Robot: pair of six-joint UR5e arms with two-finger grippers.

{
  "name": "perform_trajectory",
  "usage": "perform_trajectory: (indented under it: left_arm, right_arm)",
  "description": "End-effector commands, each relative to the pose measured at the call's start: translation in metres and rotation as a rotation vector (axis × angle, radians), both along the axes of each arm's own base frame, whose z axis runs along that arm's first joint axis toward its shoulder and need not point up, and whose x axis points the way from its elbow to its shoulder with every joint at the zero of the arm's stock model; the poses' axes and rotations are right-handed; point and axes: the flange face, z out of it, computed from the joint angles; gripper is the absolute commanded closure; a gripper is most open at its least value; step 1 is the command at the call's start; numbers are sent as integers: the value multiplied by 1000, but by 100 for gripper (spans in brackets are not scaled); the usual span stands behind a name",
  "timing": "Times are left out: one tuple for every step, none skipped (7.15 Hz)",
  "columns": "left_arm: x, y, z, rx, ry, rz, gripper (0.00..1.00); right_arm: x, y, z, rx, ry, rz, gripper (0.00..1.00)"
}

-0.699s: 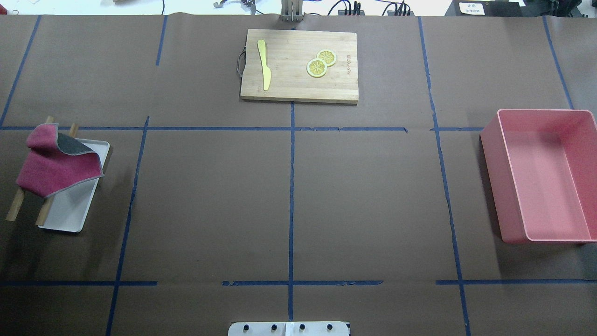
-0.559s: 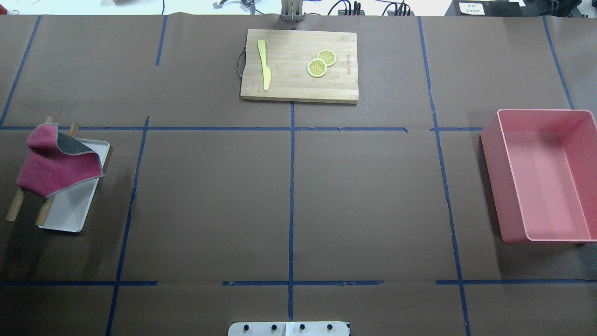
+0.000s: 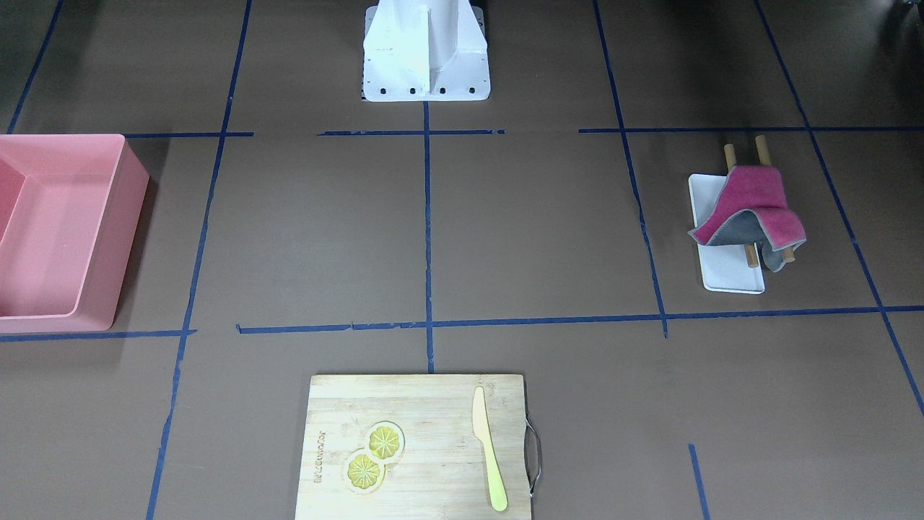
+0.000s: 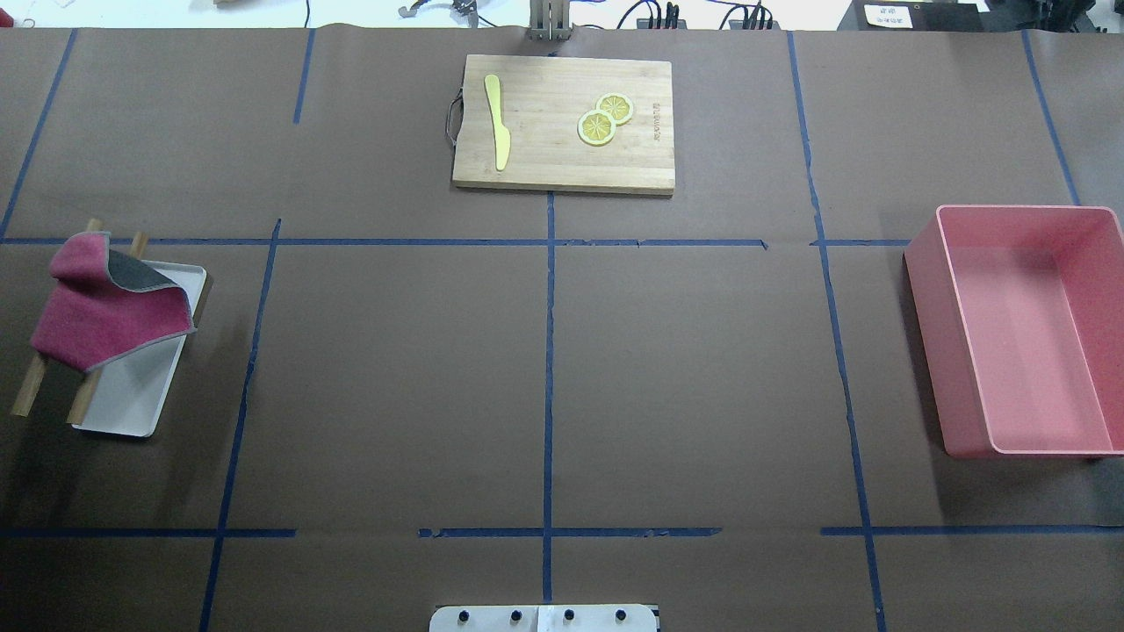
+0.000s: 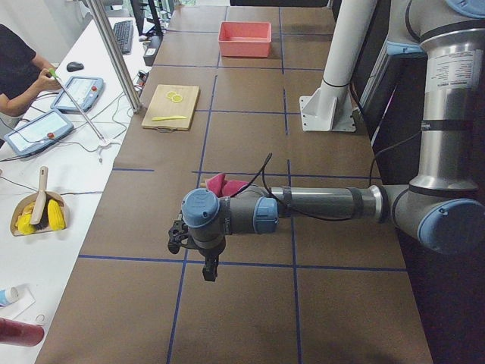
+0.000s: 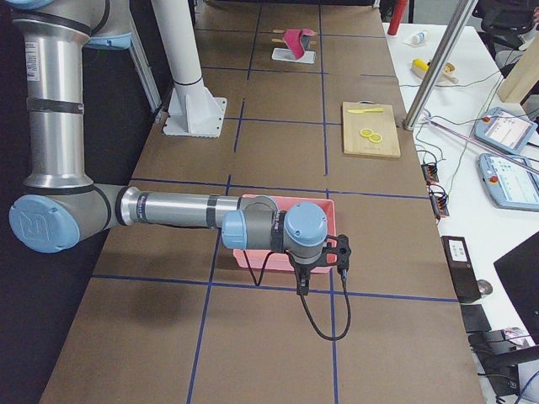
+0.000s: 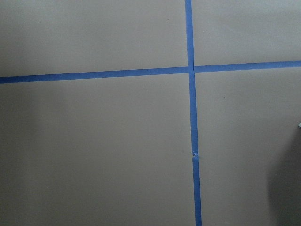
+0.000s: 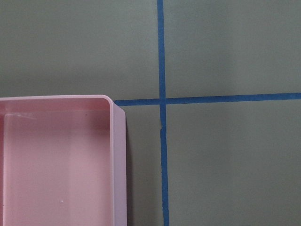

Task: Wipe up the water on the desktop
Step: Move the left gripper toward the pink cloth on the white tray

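The desktop (image 4: 702, 369) is a dark-brown surface with blue tape lines; I can make out no water on it in any view. A magenta and grey cloth (image 4: 101, 312) hangs over a wooden rack on a white tray (image 4: 132, 399) at the left edge; it also shows in the front view (image 3: 751, 206). My left gripper (image 5: 191, 249) shows only in the exterior left view, hovering over bare desktop near the cloth (image 5: 221, 183). My right gripper (image 6: 324, 265) shows only in the exterior right view, beside the pink bin. Both are open.
A pink bin (image 4: 1023, 329) stands at the right edge; its corner shows in the right wrist view (image 8: 56, 160). A bamboo cutting board (image 4: 544, 167) at the far middle carries a yellow knife (image 4: 498, 118) and two lemon slices (image 4: 604, 118). The robot base (image 3: 426, 50) is at the near middle.
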Motion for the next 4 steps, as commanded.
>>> perform_trajectory:
  left_arm:
    - [0, 0, 0, 3, 0, 1, 0]
    - [0, 0, 0, 5, 0, 1, 0]
    - [0, -1, -3, 12, 0, 1, 0]
    - [0, -5, -20, 47, -1, 1, 0]
  right_arm:
    - [0, 0, 1, -1, 2, 0, 0]
    - [0, 0, 2, -3, 1, 0, 0]
    - [0, 0, 1, -3, 0, 0, 0]
    - [0, 0, 1, -3, 0, 0, 0]
